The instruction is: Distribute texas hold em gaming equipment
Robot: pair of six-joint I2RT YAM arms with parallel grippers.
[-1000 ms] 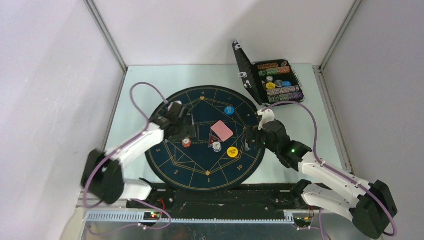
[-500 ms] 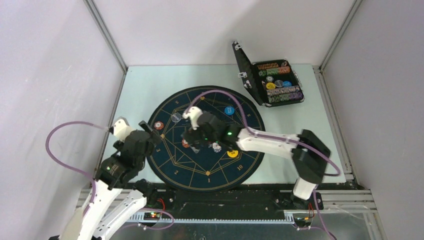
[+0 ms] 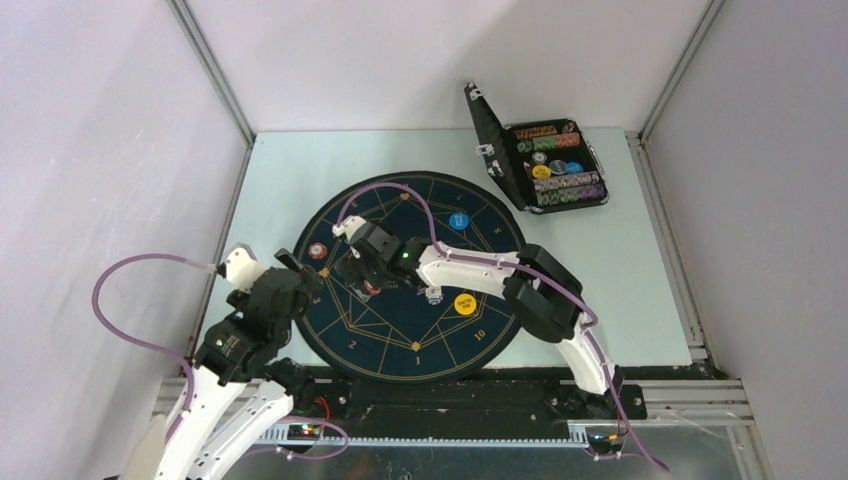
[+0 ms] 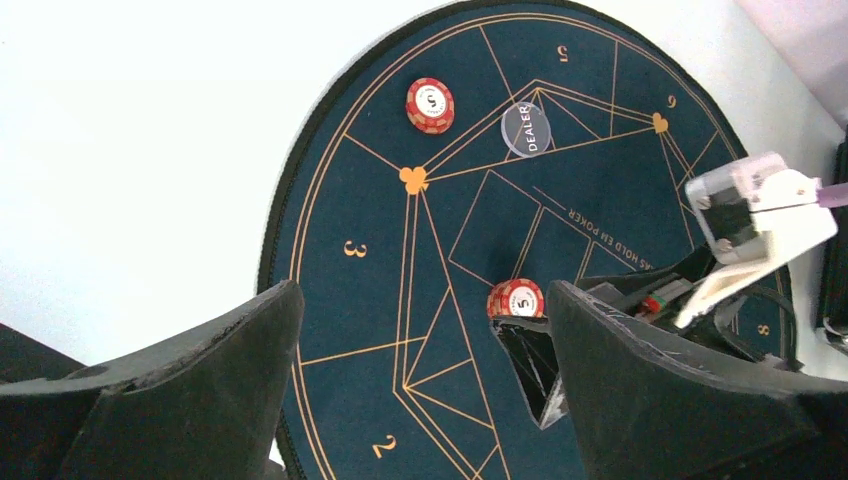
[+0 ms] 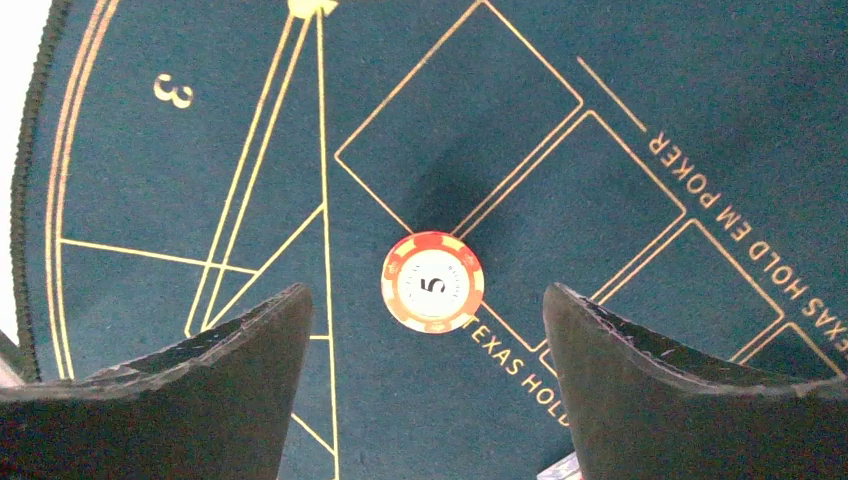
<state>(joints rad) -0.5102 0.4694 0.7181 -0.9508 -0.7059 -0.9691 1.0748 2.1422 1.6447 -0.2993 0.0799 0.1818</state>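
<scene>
My right gripper [image 3: 362,278] reaches across the mat, open, low over an orange-red "5" chip [image 5: 432,282] that lies on the mat level with its fingertips, untouched. That chip [image 4: 516,299] also shows in the left wrist view beside a right fingertip [image 4: 535,370]. My left gripper [image 3: 300,276] is open and empty at the mat's left edge. A second orange-red chip [image 3: 317,251] and a grey DEALER disc [image 4: 526,129] lie at the mat's left. A blue disc [image 3: 459,221], a yellow disc [image 3: 465,303] and a white chip [image 3: 433,295] lie right of centre. The cards and the triangular marker are hidden.
The round dark-blue mat [image 3: 400,340] with gold lines fills the table's middle. The black hinged case [image 3: 555,165] stands open at the back right with rows of chips in it. The right arm [image 3: 480,270] lies across the mat's centre.
My left arm has pulled back from the mat's centre to its left edge. My right arm has swung left across the mat over the chip. The pink card no longer shows.
</scene>
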